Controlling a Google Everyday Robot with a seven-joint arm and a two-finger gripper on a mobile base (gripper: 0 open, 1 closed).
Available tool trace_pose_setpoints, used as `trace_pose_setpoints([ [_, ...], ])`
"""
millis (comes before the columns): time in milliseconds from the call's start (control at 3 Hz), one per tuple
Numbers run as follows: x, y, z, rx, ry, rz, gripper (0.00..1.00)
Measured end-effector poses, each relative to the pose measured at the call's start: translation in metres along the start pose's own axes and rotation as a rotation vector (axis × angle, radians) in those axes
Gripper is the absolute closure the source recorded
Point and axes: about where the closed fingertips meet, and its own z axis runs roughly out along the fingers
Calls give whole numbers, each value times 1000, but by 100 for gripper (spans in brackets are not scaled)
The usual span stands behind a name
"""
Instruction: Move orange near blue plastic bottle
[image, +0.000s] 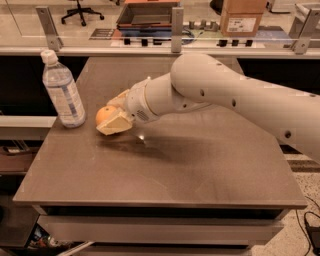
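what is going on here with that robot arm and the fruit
The robot's single arm reaches across the table toward its left side. Its tool is opening around the orange, letting it go onto the tabletop just right of the blue plastic bottle. The bottle stands upright near the table's left edge. The orange is already close beside the bottle but not touching it, and the tool is letting go.

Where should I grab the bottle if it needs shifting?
Take the blue plastic bottle probably by its straight labelled middle, level, from the side facing the claw: it stands upright and narrows toward the top. The claw, beside it, is just letting go of the orange; let that finish first.
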Motion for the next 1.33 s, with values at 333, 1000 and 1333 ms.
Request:
trace_pose_setpoints([
  [333, -1, 1, 1, -3, 0, -3, 59],
  [1000, -4, 4, 3, -8, -1, -7, 13],
  [1333, -5, 5, 4, -11, -1, -10, 0],
])
